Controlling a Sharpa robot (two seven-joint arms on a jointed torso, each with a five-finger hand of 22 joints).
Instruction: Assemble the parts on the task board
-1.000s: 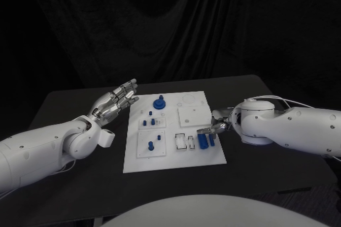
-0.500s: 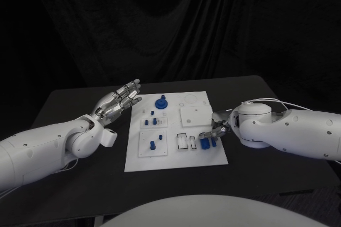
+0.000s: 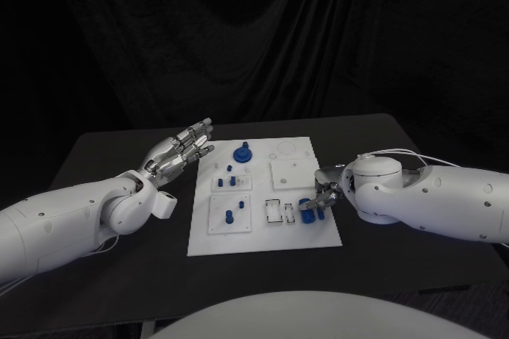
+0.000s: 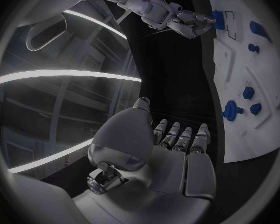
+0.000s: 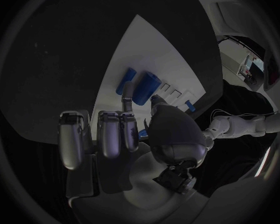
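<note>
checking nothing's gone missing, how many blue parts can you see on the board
8 show on the task board: the knobbed disc at the far end, three small pegs below it, two pegs nearer, and two cylinders by the right hand, which may hide more.

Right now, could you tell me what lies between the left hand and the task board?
Only bare black table. In the head view the left hand, fingers apart, hovers beside the task board, and nothing lies in the dark strip between them.

White rectangular task board point(image 3: 254, 240) lying flat mid-table, bearing raised square plates. Blue parts: round knobbed piece point(image 3: 242, 155) near far edge, small pegs point(image 3: 223, 182) upright in left plates, two cylinders point(image 3: 310, 209) lying at right edge.
</note>
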